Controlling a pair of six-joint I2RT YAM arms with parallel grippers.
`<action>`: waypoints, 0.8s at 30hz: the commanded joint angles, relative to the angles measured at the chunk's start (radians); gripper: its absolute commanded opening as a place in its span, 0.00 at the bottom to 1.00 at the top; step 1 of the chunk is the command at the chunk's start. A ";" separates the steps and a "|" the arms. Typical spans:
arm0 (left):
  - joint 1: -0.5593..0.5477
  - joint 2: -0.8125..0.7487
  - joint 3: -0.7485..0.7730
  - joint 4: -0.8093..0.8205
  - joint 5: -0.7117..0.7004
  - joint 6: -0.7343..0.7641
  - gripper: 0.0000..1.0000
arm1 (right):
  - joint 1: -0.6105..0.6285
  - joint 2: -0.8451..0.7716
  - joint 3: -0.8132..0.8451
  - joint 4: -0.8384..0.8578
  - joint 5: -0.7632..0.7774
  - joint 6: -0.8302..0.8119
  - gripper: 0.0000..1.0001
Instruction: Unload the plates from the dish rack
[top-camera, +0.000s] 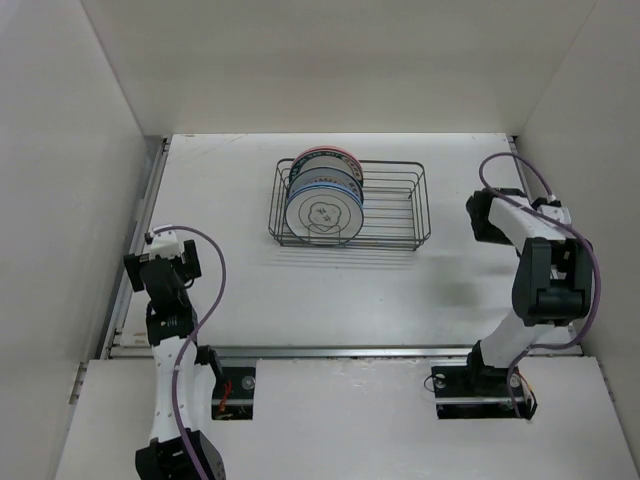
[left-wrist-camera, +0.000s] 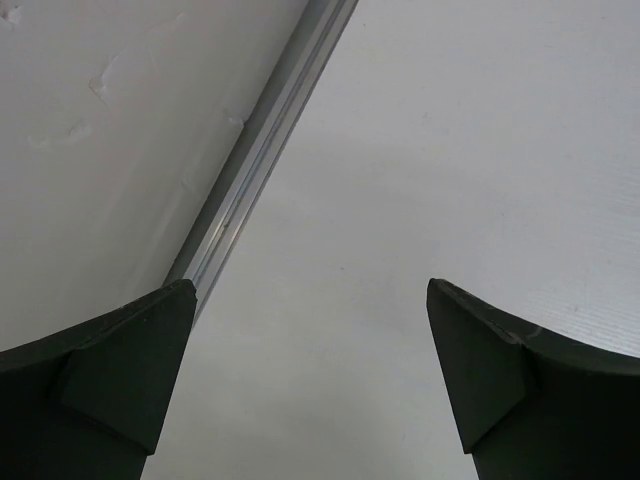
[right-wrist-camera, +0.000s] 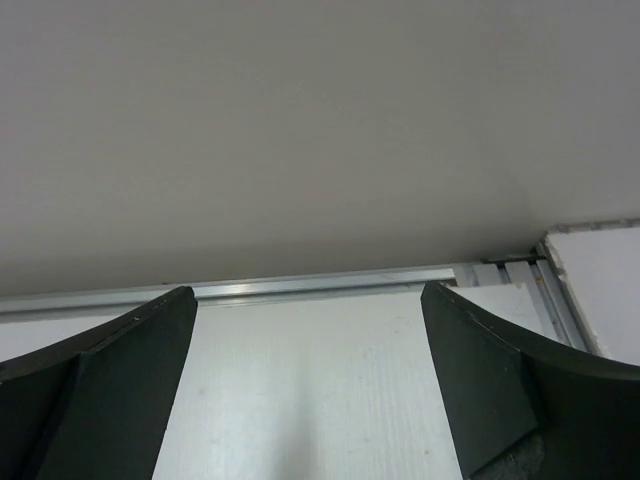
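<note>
The dish rack (top-camera: 390, 244) is a dark wire basket at the back middle of the table. Several plates stand upright in its left half. The front one is white with a dark ring and a drawing (top-camera: 322, 213). Only the rims of the others show behind it, with a light blue rim (top-camera: 322, 183) and a pink one (top-camera: 325, 151) at the back. My left gripper (top-camera: 160, 240) (left-wrist-camera: 310, 300) is open and empty near the left wall, far from the rack. My right gripper (top-camera: 488, 212) (right-wrist-camera: 308, 300) is open and empty, to the right of the rack.
White walls enclose the table on the left, back and right. An aluminium rail (left-wrist-camera: 250, 170) runs along the left wall's foot and another rail (right-wrist-camera: 320, 288) lies ahead of the right gripper. The rack's right half holds no plates.
</note>
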 joint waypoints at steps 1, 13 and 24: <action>-0.010 -0.017 -0.004 0.041 -0.001 0.011 1.00 | 0.034 -0.033 0.188 -0.048 0.090 -0.256 1.00; -0.092 0.154 0.439 -0.367 0.250 0.151 1.00 | 0.450 -0.196 0.471 0.890 -1.250 -1.885 1.00; -0.225 0.970 1.501 -1.240 0.411 0.142 1.00 | 0.664 -0.040 0.532 0.815 -1.406 -2.052 0.64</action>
